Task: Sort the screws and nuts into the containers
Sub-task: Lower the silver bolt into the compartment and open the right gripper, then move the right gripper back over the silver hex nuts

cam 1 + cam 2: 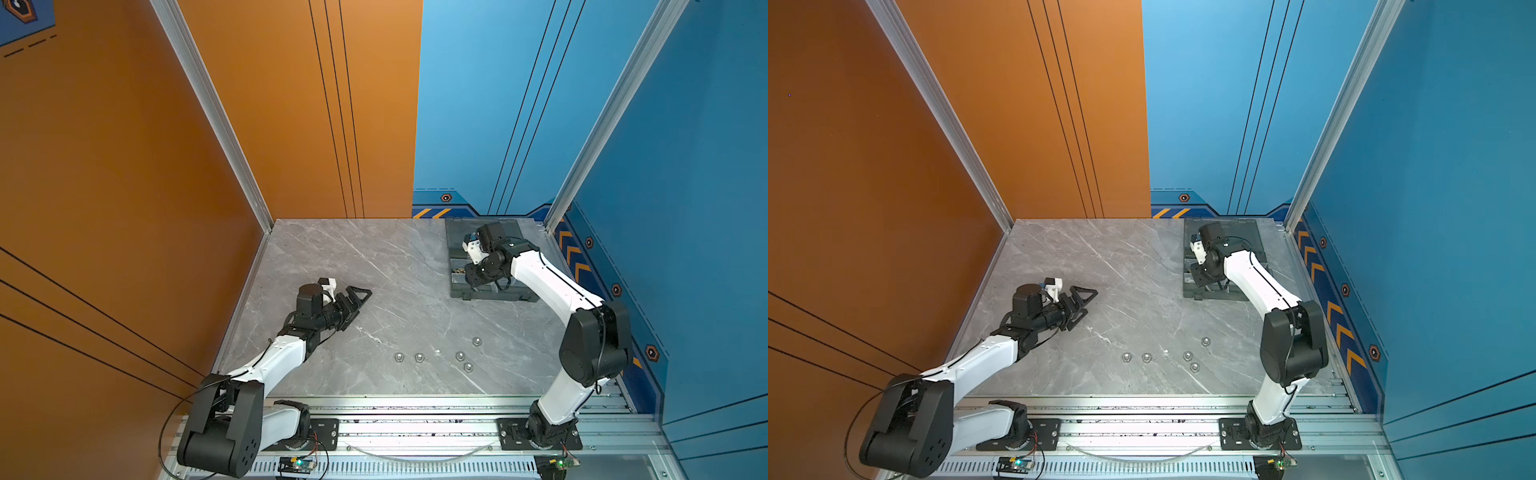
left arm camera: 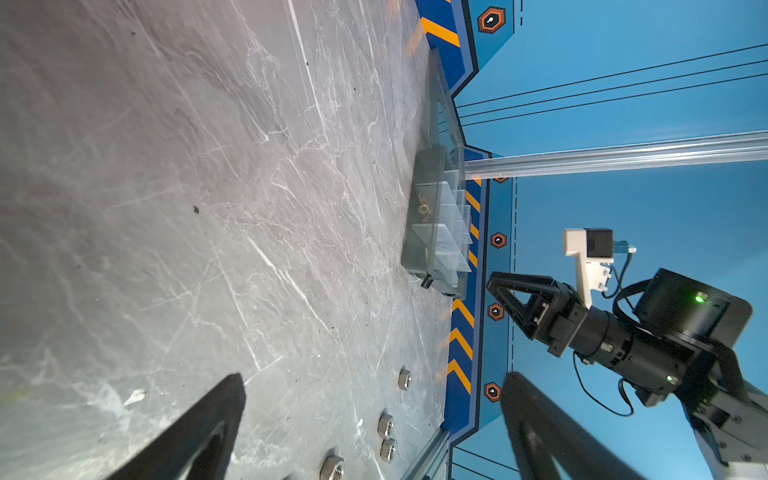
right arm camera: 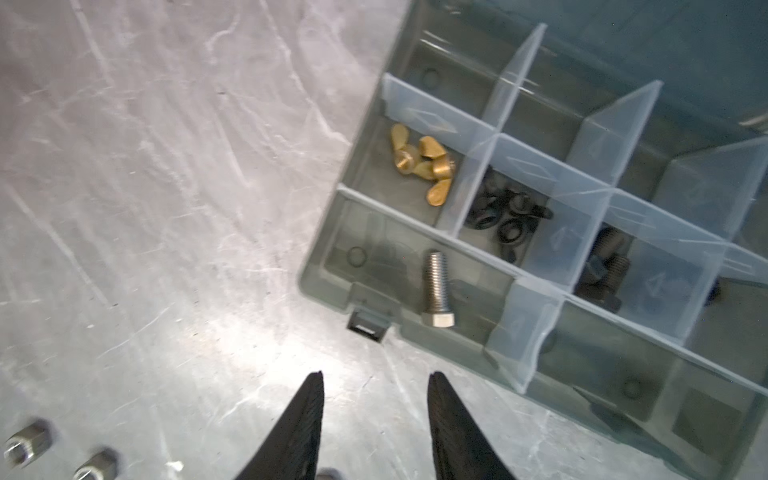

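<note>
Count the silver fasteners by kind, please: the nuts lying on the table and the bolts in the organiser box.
Silver hex nuts on the table: 5
Silver hex-head bolt in the organiser box: 1
Total: 6

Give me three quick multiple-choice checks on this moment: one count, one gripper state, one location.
1. How many silver hex nuts lie loose on the table?
A) three
B) five
C) eight

2. The right gripper is:
A) shut on a hex nut
B) open and empty
C) shut, holding nothing

3. Where is the silver bolt?
A) on the table among the nuts
B) between the right gripper's fingers
C) in a compartment of the organiser box, by its latch

Answers:
1 B: five nuts show in both top views.
2 B: in the right wrist view the fingertips stand apart with only table between them.
3 C: it lies flat just inside the box's wall, next to the latch.
</note>
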You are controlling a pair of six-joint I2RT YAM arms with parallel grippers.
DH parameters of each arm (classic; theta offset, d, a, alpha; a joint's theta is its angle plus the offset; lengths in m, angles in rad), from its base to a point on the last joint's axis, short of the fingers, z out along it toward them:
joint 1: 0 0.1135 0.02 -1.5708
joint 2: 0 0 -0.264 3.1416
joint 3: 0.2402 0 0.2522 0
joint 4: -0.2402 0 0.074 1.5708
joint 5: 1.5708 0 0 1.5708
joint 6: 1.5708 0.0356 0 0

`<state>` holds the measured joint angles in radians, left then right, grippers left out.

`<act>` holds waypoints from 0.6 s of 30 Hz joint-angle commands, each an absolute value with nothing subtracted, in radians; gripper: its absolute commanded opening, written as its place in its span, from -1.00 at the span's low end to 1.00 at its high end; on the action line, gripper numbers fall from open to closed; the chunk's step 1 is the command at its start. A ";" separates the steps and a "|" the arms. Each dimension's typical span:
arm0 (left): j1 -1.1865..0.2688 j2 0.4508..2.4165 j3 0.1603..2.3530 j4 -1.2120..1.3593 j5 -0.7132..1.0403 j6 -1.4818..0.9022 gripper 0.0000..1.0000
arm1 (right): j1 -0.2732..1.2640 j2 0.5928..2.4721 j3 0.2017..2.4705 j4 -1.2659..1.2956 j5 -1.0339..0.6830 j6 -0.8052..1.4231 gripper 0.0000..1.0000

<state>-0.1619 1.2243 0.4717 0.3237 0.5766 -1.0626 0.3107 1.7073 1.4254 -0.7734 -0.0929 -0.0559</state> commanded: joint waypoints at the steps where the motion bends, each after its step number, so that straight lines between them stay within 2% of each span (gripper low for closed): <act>1: -0.155 1.210 0.459 0.330 0.570 -1.037 0.95 | 0.369 1.668 1.362 -0.789 -0.174 -0.060 -0.12; 9: -0.154 1.209 0.454 0.332 0.574 -1.037 0.95 | 0.556 1.598 1.229 -0.756 -0.219 -0.121 -0.11; 18: -0.152 1.206 0.451 0.332 0.574 -1.040 0.95 | 0.693 1.624 1.173 -0.766 -0.228 -0.136 -0.11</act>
